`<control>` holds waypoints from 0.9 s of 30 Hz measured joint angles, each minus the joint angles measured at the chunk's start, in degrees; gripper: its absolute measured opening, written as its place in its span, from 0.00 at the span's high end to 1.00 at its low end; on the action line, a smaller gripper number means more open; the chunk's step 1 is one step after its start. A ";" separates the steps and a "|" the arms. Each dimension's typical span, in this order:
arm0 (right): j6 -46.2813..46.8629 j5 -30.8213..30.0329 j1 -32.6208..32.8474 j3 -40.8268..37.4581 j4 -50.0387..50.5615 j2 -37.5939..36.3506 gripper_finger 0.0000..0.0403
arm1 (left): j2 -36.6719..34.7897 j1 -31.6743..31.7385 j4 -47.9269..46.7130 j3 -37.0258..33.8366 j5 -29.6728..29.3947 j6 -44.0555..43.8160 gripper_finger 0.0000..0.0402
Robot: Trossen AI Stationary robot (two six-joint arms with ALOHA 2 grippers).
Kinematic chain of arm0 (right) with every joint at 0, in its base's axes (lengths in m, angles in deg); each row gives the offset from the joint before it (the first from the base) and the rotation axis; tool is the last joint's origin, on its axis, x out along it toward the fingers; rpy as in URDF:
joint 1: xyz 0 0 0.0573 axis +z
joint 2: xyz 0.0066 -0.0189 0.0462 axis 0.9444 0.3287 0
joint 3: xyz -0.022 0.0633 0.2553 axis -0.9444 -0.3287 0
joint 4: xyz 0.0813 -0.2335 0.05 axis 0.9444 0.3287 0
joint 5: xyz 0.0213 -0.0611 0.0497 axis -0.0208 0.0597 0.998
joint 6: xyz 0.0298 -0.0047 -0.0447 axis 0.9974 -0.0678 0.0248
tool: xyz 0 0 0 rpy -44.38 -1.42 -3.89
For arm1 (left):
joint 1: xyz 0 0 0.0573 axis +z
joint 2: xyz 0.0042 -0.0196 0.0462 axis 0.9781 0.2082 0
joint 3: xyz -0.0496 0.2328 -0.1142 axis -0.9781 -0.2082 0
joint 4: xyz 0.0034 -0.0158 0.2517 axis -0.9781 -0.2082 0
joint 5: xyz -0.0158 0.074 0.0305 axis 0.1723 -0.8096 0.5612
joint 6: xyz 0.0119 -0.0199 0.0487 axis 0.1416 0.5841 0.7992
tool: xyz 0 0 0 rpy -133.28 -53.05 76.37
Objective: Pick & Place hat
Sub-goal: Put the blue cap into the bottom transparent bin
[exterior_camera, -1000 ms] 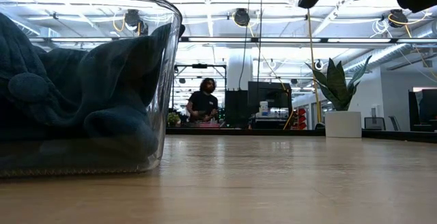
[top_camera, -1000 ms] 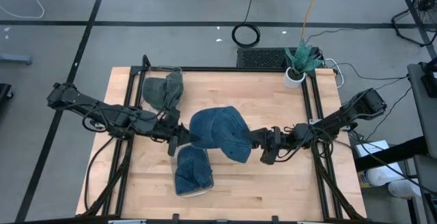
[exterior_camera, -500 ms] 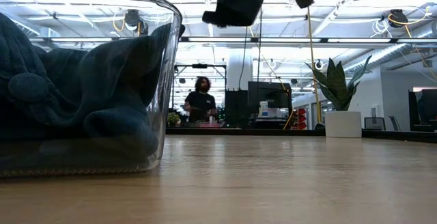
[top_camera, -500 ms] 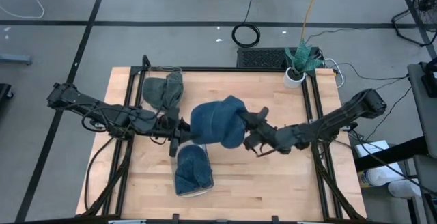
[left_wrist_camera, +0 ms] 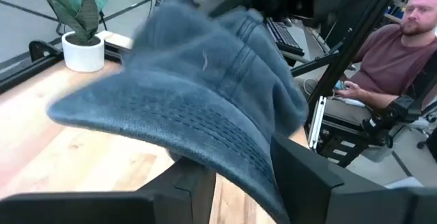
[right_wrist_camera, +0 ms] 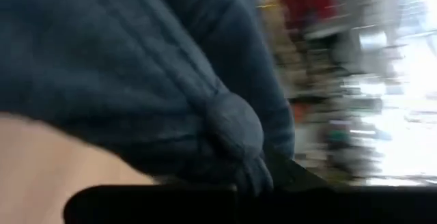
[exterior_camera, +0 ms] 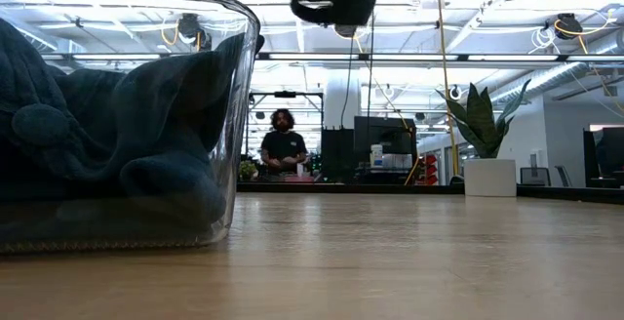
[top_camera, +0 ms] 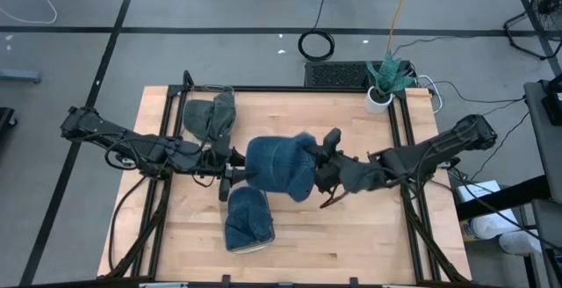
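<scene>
The right jaws [top_camera: 318,158] are clamped tight on the far side of the blue hat [top_camera: 279,169], which hangs in the air above the middle of the tabletop [top_camera: 351,235]. The left jaws [top_camera: 235,176] sit at the hat's brim on the opposite side, partly parted, the brim lying between the 2 fingers [left_wrist_camera: 300,183]; whether they grip it I cannot tell. A clear container [top_camera: 248,221] holding another blue hat stands just below. 1 grey hat [top_camera: 209,117] lies near the far left corner, a potted plant [top_camera: 384,81] at the far right.

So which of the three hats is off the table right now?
The blue baseball cap held up between both grippers; the grey-green hat lies on the table, the third sits in the clear bin.
</scene>
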 joint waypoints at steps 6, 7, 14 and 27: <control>18.76 27.13 -6.42 6.75 21.17 -0.07 1.00 | 0.00 0.00 -0.02 0.00 -0.05 5.89 0.66; 20.24 31.41 -7.60 7.14 23.22 -0.04 1.00 | 0.00 0.04 0.00 -0.02 -0.07 7.17 0.66; 24.05 50.50 -13.02 8.29 30.81 -0.50 1.00 | 0.02 1.00 3.42 -0.07 -0.46 16.77 0.64; 24.87 53.54 -13.29 8.20 30.63 -0.63 1.00 | -0.03 -3.17 25.11 -0.07 -1.90 40.45 0.67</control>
